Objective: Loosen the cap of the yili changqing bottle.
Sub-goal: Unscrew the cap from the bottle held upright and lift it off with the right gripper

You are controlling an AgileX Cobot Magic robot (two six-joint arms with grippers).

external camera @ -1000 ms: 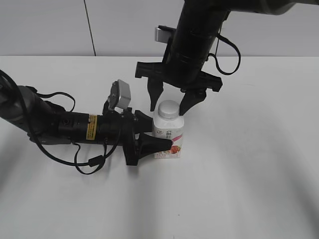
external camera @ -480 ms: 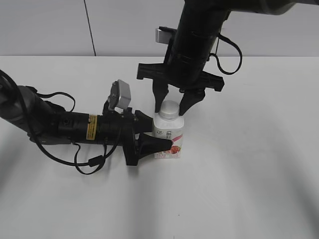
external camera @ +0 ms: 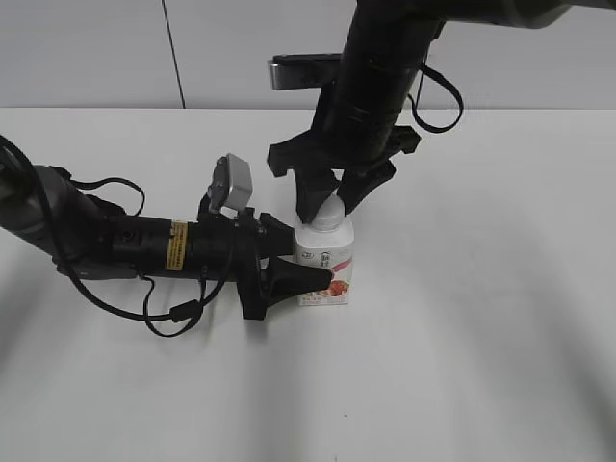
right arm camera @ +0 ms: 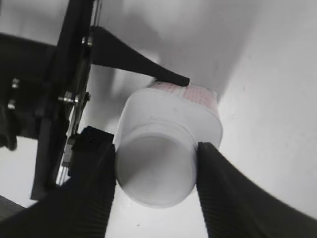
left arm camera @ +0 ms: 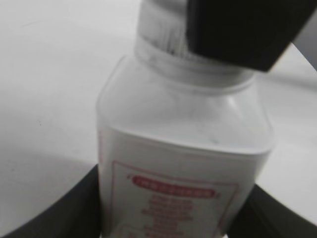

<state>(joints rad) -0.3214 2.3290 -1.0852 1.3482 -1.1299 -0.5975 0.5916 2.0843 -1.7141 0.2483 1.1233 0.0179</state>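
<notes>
White table (external camera: 481, 337); bottle (external camera: 325, 272) upright, cap (right arm camera: 154, 171) on; contents unseen.

One yili changqing bottle (external camera: 324, 267) stands on one white table (external camera: 462, 337), topped by one white cap (external camera: 327, 218). Two black robot arms work it, each with one gripper: the left gripper (external camera: 289, 252) and the right gripper (external camera: 328, 199).

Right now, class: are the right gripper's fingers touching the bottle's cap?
Touching. In the right wrist view, the right gripper has a ribbed finger pressed against each side of the white cap, with no gap showing on either side.
</notes>
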